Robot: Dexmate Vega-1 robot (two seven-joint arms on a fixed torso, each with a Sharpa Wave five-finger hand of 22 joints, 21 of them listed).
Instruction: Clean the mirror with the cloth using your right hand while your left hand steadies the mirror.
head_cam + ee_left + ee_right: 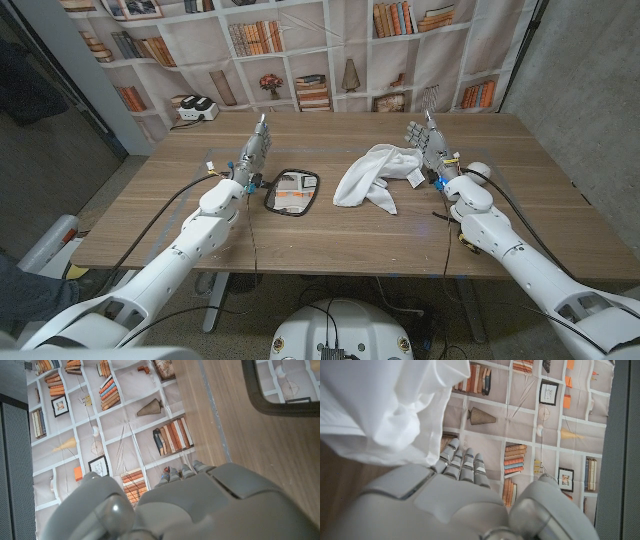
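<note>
A small black-framed mirror [292, 192] lies face up on the wooden table [330, 235], left of centre; a corner of the mirror [287, 387] shows in the left wrist view. A crumpled white cloth [375, 174] lies right of centre, and the cloth [380, 402] looms close in the right wrist view. My left hand [254, 152] stands just left of the mirror, fingers straight and pointing away, holding nothing. My right hand [428, 145] stands right beside the cloth, fingers extended, empty. In the wrist views the left hand [200, 505] and right hand [445, 500] show from behind.
A bookshelf-printed backdrop [300, 60] hangs behind the table's far edge. A small white and black device [195, 108] sits on the table's far left corner. Cables [165, 212] trail along both arms over the table.
</note>
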